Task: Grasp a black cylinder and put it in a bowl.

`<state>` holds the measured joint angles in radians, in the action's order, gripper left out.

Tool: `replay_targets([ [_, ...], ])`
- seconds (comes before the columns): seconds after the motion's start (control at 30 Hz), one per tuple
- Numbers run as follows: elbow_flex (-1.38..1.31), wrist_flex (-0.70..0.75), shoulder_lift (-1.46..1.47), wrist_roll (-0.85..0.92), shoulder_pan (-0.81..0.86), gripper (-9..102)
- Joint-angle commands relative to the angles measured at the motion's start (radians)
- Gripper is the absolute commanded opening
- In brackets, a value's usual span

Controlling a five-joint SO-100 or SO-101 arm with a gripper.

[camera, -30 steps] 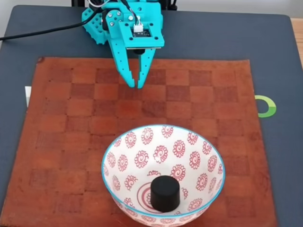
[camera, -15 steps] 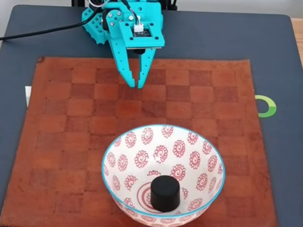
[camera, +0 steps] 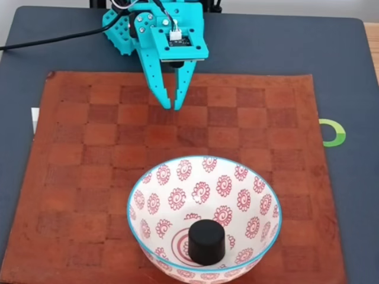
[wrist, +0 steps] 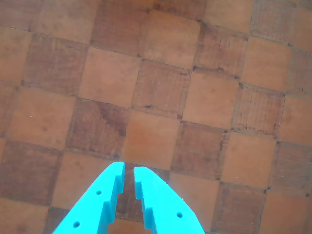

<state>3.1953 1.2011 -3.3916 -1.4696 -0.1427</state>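
The black cylinder (camera: 206,241) stands upright inside the bowl (camera: 237,177), on the red rings at its centre. The white bowl with a turquoise rim and red flowers sits at the near edge of the brown checkered mat in the fixed view. My turquoise gripper (camera: 172,107) hovers over the far part of the mat, well away from the bowl, with its fingertips nearly touching and nothing between them. In the wrist view the gripper (wrist: 128,168) points at bare checkered squares, its two tips a narrow slit apart.
The brown checkered mat (camera: 77,160) lies on a dark grey table top (camera: 349,89). A black cable (camera: 53,39) runs off to the left from the arm's base. A green ring mark (camera: 335,132) shows right of the mat.
The gripper has shifted very slightly to the right and tilted a touch. Bowl and cylinder have not moved.
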Motion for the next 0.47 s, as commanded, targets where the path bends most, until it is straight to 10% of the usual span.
replay_targets([
  [0.0,-0.006,0.000,-0.048,0.008,0.009,0],
  [0.43,-0.014,0.005,-0.048,0.008,0.009,0],
])
